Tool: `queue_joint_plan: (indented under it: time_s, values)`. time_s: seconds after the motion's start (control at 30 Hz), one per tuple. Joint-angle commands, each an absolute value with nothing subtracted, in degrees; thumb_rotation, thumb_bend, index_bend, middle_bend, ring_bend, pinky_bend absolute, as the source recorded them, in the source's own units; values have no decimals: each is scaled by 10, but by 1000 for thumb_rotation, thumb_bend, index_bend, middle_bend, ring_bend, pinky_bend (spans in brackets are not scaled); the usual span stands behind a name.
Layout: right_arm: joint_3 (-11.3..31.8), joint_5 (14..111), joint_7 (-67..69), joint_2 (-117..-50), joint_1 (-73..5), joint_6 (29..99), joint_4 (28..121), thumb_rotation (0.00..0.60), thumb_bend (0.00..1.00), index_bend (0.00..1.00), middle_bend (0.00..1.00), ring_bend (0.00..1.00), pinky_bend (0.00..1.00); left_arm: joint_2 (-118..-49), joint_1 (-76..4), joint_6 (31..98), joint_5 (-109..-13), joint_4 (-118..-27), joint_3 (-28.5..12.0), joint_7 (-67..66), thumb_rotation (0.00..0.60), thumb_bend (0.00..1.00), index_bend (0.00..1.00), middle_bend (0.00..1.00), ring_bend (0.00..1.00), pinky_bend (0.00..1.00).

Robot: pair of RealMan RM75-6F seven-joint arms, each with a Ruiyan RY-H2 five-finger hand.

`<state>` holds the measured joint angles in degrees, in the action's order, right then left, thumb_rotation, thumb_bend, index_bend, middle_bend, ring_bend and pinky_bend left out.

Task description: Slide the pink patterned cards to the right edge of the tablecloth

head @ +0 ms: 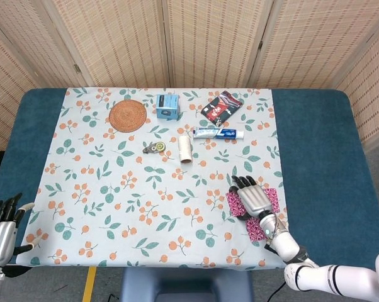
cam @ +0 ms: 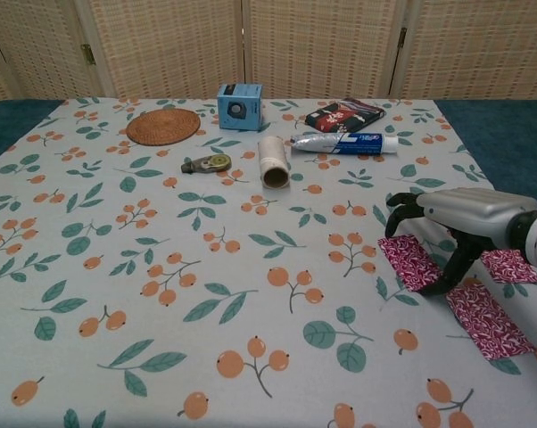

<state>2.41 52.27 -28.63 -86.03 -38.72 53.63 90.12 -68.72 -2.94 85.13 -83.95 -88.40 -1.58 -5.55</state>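
Three pink patterned cards lie near the front right corner of the floral tablecloth (head: 114, 189). The left card (cam: 408, 261) (head: 234, 202) sits under my right hand (cam: 456, 214) (head: 254, 199), whose arched fingers point down at it; the thumb tip (cam: 436, 289) touches its near edge. A second card (cam: 511, 265) (head: 272, 195) lies to the right of the hand, by the cloth's right edge. The third card (cam: 487, 321) (head: 255, 230) is closest to the front edge. My left hand (head: 2, 234) hangs off the table's front left corner, fingers apart and holding nothing.
At the back stand a woven coaster (head: 127, 116), a blue box (head: 168, 106), a dark red packet (head: 221, 106), a toothpaste tube (head: 218, 133), a cardboard roll (head: 186, 150) and a tape dispenser (head: 154, 148). Blue table surface (head: 315, 170) lies beyond the cloth's right edge.
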Motion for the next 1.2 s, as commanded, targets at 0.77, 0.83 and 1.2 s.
queue_joint_plan:
  time_s: [0.77,0.83,1.2]
  values:
    - [-8,643,-180,-762,-313,593,981,590,211,286,61,0,0,-682,-34,851,-843,-899,-18,-65,600,171,261,63,86,0]
    - [-8,650,-166,-759,-306,596,972,592,211,286,61,0,0,-680,-34,852,-846,-902,-17,-68,600,171,261,63,86,0]
    - [11,641,-108,-753,-300,562,894,592,211,285,61,0,0,-677,-30,857,-846,-919,-14,-83,600,171,261,63,86,0]
